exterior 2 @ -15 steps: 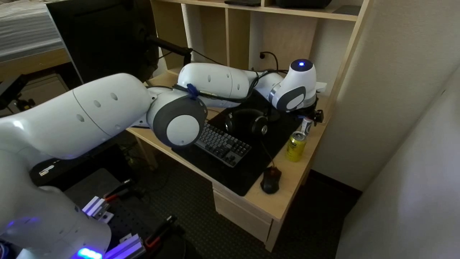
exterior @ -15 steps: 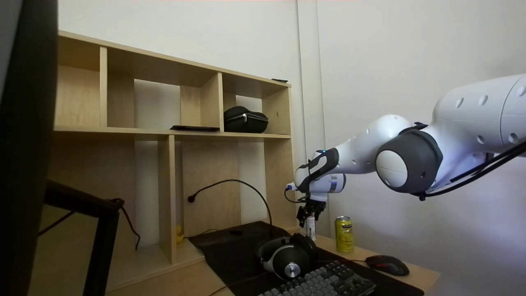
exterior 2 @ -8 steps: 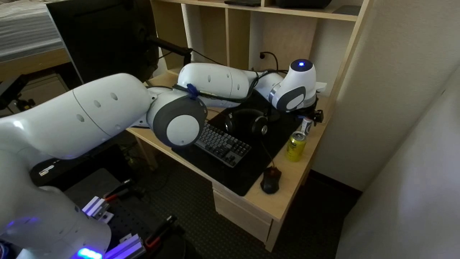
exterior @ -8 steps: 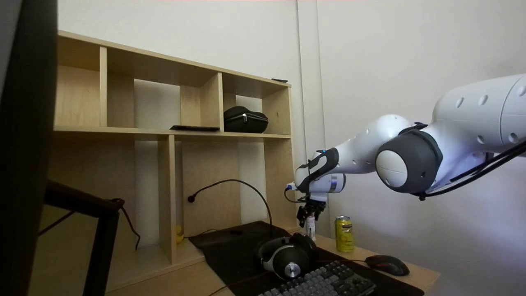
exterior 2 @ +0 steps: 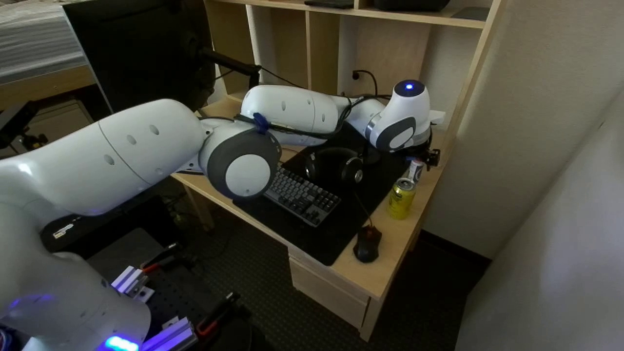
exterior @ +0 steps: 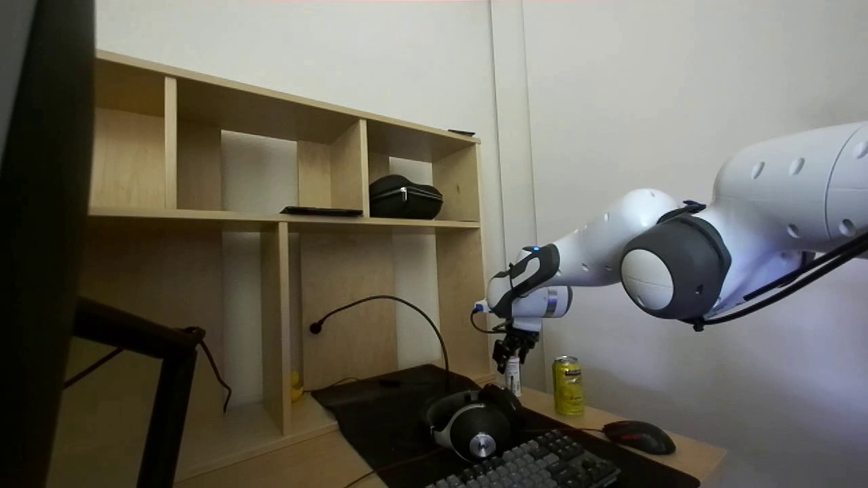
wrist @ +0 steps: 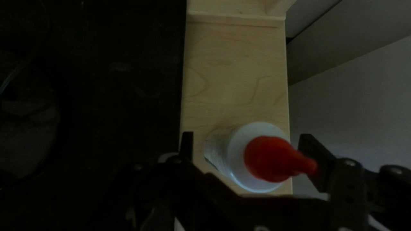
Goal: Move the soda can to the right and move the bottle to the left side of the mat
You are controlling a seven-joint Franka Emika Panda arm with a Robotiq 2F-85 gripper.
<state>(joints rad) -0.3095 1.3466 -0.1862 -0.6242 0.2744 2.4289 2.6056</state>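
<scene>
1. The gripper hangs right above the bottle, pointing down, its fingers spread apart with the bottle's top between them
2. On the side toward the mat, the wrist view shows bare desk between finger and bottle; on the opposite side a finger lies right by the tip of the red cap, and whether they touch I can't tell
3. The bottle itself, slim and whitish, stands upright on the strip of wood alongside the mat, near its edge
4. I see the soda can, yellow-green with a silvery top, upright on that same strip, between the bottle and the mouse; in an exterior view it covers the bottle's foot
5. The mouse sits at the mat's edge, its thin cable running onto the black surface
6. On the mat lie the big headphones, with the keyboard near them, closer to the robot
7. Along the back rises the wooden shelf unit, a black zipped case in one upper compartment
8. The white robot arm stretches over the desk, hiding the keyboard's end in that exterior view, with a large dark monitor beyond it
</scene>
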